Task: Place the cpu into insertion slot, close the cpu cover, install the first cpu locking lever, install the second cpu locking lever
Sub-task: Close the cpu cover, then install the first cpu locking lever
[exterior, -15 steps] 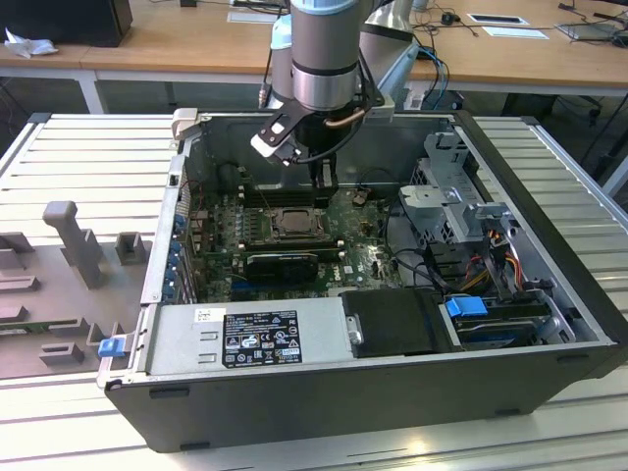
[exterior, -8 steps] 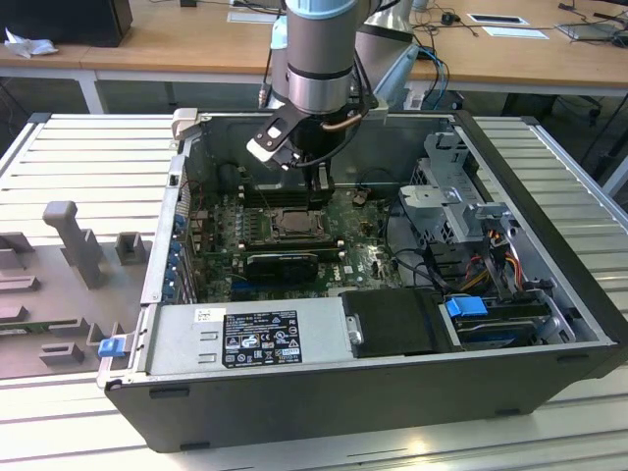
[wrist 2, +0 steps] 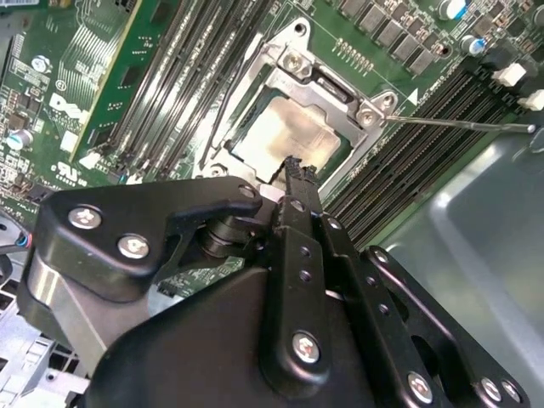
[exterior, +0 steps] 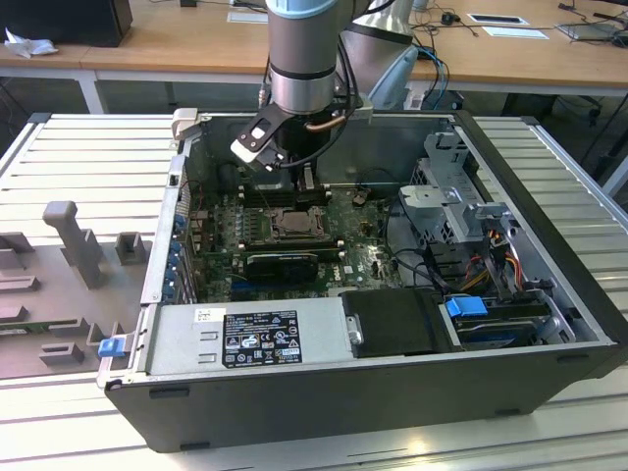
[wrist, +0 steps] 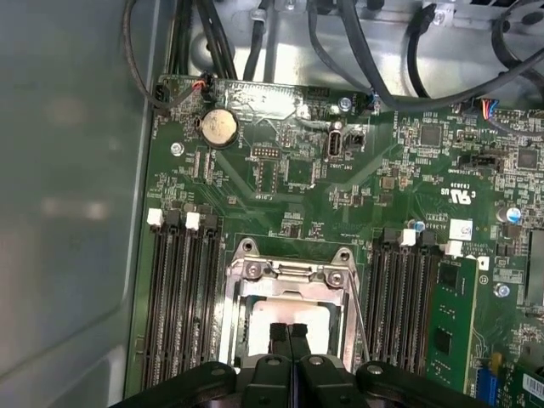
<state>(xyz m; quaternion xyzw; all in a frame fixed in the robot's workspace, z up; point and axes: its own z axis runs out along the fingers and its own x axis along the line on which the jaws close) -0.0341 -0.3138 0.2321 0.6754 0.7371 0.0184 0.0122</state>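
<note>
An open computer case (exterior: 343,402) lies on its side across the middle of the ribbed metal worktop (exterior: 88,147). Grey moulded fixtures (exterior: 74,240) stand near the worktop's edge at the exterior view's left. The grey robot arm (exterior: 304,59) reaches down into the case over the green motherboard (exterior: 368,255), which covers the case floor beside a silver power supply (exterior: 250,339).

The insertion slot (exterior: 292,225) sits near the middle of the motherboard, flanked on two sides by rows of black memory slots (wrist: 183,297). The cpu cover (wrist: 293,272), a silvery frame, appears to lie down flat on the slot. The pale metal top of the cpu (wrist 2: 289,132) shows through its square window, so the chip is seated in the socket.

The black hand (wrist: 289,330) is clenched, its two fingertips pressed together with nothing between them. It hangs right over the cpu; whether it touches cannot be told. A thin locking lever (wrist 2: 459,124) juts out from one socket corner across the memory slots.
</note>
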